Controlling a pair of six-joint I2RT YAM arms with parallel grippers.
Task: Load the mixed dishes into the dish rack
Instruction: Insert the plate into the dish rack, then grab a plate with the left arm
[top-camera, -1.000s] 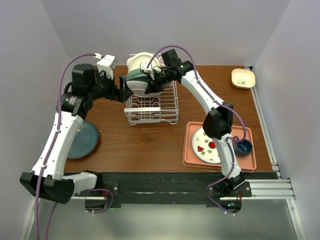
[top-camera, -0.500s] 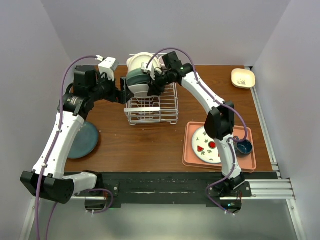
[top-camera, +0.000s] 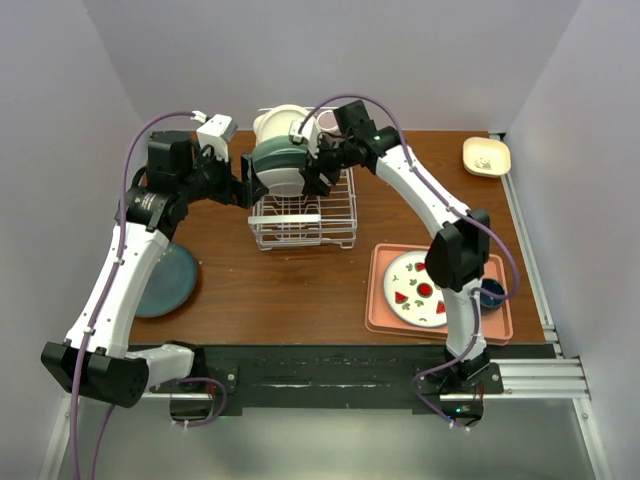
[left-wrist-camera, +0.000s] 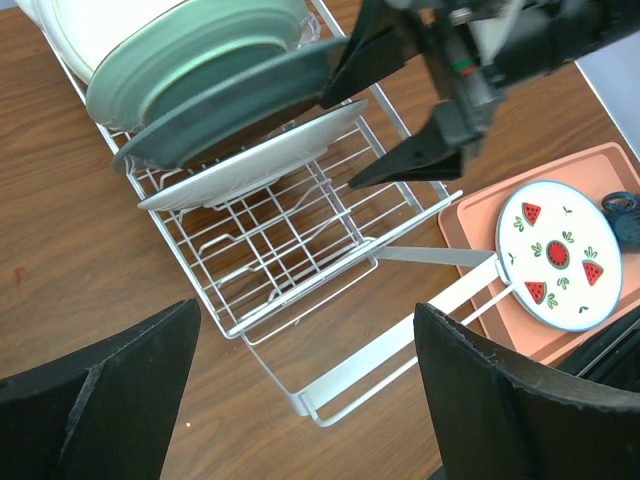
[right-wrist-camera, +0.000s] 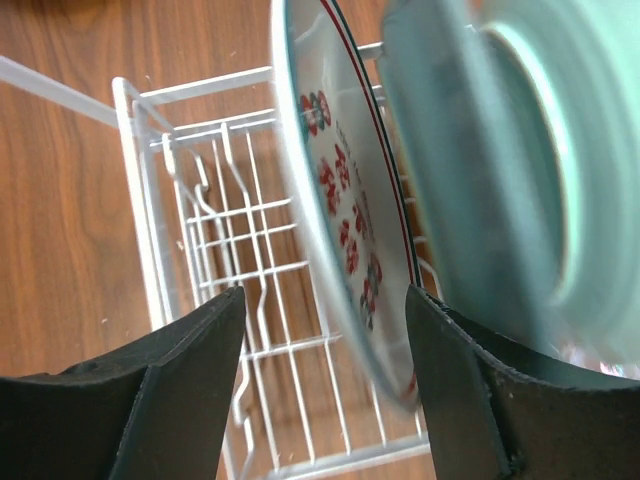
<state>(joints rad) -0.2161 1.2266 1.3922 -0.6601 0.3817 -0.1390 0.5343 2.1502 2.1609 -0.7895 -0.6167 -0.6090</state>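
Plate (right-wrist-camera: 345, 210): white, red-patterned, on edge in dish rack (top-camera: 305, 215).
Right pincer (right-wrist-camera: 322, 292): parted, astride plate, not gripping.
Left pincer (left-wrist-camera: 305, 308): wide open, empty.

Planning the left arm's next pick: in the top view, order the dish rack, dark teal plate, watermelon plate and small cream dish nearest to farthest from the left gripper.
From the left gripper:
1. Dish rack, beside it.
2. Dark teal plate, near left.
3. Watermelon plate, on the pink tray, near right.
4. Small cream dish, far right.
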